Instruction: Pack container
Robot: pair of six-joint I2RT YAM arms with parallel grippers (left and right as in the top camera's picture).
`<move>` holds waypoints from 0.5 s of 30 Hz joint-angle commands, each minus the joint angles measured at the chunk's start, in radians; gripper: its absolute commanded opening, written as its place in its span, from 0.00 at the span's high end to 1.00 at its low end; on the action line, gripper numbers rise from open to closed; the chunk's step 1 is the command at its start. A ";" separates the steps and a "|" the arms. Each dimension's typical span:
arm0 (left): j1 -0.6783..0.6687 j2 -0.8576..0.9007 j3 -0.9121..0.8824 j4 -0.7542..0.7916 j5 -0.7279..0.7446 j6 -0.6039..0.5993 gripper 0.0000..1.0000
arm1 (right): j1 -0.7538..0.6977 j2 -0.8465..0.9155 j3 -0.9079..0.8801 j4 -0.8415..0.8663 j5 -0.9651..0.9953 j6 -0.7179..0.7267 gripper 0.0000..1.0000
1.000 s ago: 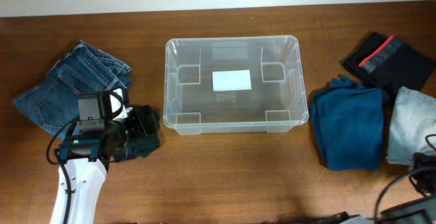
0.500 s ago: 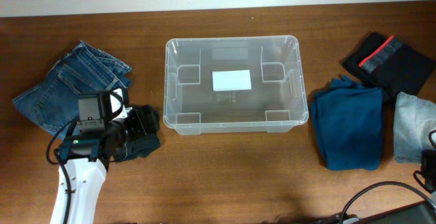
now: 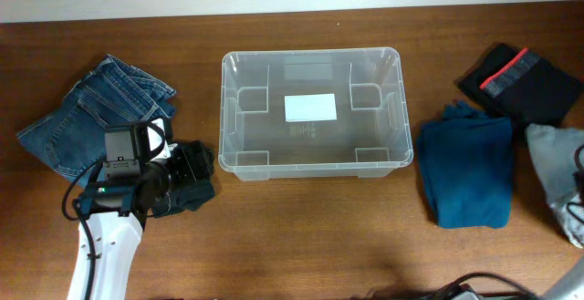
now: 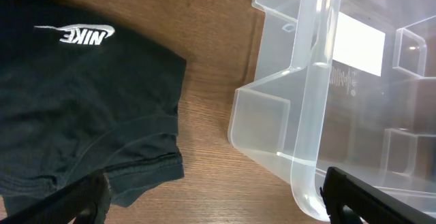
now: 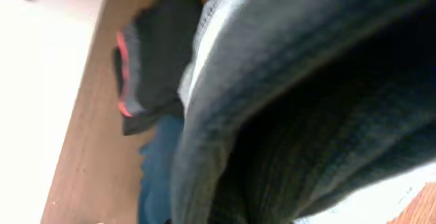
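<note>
Overhead has the container [image 3: 222,108] sitting empty mid-tabletop [image 3: 310,236]. Right end effector looks pinched tight on the pale grey jeans [image 3: 557,159], while the left end effector [image 4: 216,200] hangs spread wide by the black Nike shirt [image 4: 82,101]. I'd lift the jeans clear of the rim before swinging over.

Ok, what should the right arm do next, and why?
Probably lift the pale grey garment and carry it left toward the container: the cloth fills the right wrist view, apparently gripped, the container is empty, and the teal garment lies in between.
</note>
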 commanded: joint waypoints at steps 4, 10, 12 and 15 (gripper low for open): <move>-0.003 0.000 0.004 -0.001 -0.007 0.016 0.01 | 0.067 -0.068 0.165 -0.089 0.109 -0.034 0.96; -0.003 -0.001 0.004 0.000 -0.007 0.016 0.01 | 0.066 -0.027 0.117 -0.108 0.111 -0.015 0.96; -0.003 -0.001 0.004 -0.001 -0.006 0.016 0.01 | 0.066 0.000 0.094 -0.107 0.099 -0.008 0.96; -0.003 -0.001 0.004 -0.001 -0.007 0.016 0.01 | 0.068 0.042 0.062 -0.104 0.044 -0.013 0.96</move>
